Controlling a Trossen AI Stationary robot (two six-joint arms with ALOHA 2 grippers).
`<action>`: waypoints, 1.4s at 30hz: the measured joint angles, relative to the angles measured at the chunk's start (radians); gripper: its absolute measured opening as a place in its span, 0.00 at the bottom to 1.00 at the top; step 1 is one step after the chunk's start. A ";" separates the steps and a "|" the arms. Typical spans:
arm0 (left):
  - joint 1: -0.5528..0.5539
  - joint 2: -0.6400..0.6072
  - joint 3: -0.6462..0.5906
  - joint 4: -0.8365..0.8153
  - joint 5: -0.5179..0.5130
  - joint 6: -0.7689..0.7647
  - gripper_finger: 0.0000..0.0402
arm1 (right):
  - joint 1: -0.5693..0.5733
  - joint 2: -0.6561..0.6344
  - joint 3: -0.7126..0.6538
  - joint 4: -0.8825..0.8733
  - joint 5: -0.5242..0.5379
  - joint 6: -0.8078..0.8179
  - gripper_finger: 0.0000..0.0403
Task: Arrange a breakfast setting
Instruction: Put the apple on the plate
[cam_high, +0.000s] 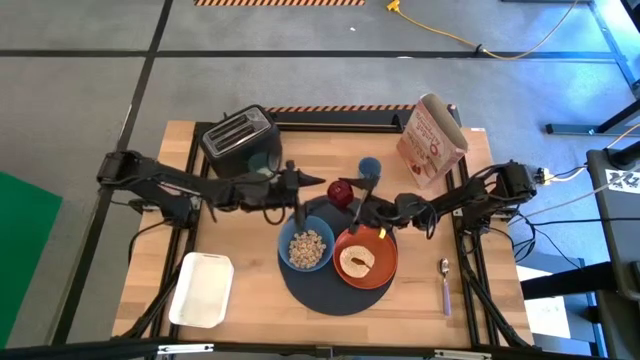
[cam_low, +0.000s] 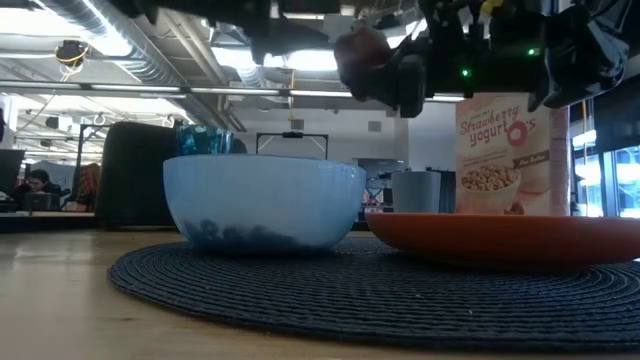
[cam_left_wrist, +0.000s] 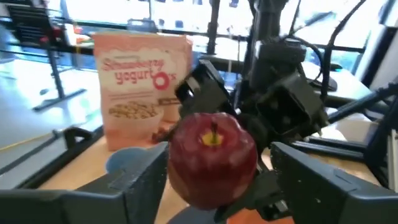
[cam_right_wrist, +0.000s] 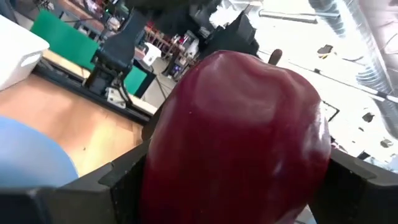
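A dark-red apple (cam_high: 342, 190) hangs in the air above the far edge of the round dark mat (cam_high: 330, 295). My right gripper (cam_high: 362, 202) reaches in from the right and is shut on it. My left gripper (cam_high: 316, 190) reaches in from the left and is open. Its fingers are still short of the apple (cam_left_wrist: 211, 158), not yet around it. On the mat sit the blue bowl (cam_high: 306, 246) holding cereal and the orange plate (cam_high: 366, 262) with round bread (cam_high: 355, 262). The teal glass (cam_high: 370, 167) stands behind. The purple-handled spoon (cam_high: 445, 285) lies to the right. My right gripper pinches the apple's two sides (cam_right_wrist: 161, 155) between its two fingers, coming about level from the table's right. The apple is lifted clear of the table, its stem (cam_left_wrist: 214, 134) turned toward my left gripper. My left gripper does not yet touch the apple.
The black toaster (cam_high: 238, 140) stands at the far left. The red-and-white cereal bag (cam_high: 430, 138) stands at the far right. A white tray (cam_high: 203, 290) lies at the near left. Bare wood shows at the table's near right, around the spoon.
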 joint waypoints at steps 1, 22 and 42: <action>0.007 0.017 0.000 0.019 0.020 0.010 0.66 | -0.001 0.000 0.000 0.001 0.001 -0.004 0.79; 0.087 0.121 0.000 0.191 0.153 0.037 0.29 | -0.001 0.000 0.000 -0.019 -0.002 -0.002 0.79; 0.098 0.169 0.002 0.227 0.192 0.026 0.02 | -0.002 0.003 -0.001 -0.036 0.009 0.021 0.79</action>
